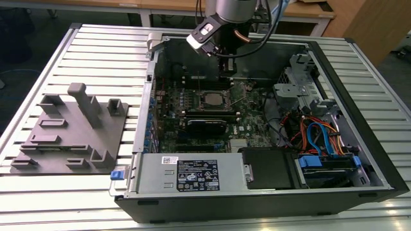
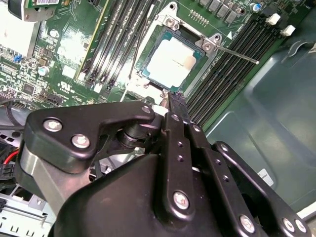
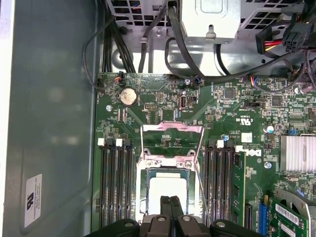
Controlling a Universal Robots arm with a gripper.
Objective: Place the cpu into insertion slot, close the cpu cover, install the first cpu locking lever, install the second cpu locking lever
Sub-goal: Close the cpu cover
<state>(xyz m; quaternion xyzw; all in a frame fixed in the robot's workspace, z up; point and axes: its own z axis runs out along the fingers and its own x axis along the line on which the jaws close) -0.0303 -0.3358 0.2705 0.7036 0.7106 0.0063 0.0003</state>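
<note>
Closest to the lens, the gripper (image 2: pixel 173 98) is hanging with its black fingers pressed together on nothing, tips just over one edge of the socket. The slatted table (image 1: pixel 96 48) is carrying the open computer case (image 1: pixel 257 208), and the green motherboard (image 3: pixel 232 108) is lying inside it. On the board the insertion slot (image 3: pixel 143 192) is already holding the cpu (image 3: pixel 168 186), which is sitting flat with its silver top showing, so the first step is looking done. The cpu cover (image 3: pixel 172 129) is standing tilted up off the socket (not yet folded down), and a thin locking lever (image 2: pixel 237 53) is sticking out free beside it, so closing the cover and setting both levers are looking left to do. The second lever is proving hard to pick out, and the gripper is hiding the socket's near edge.
</note>
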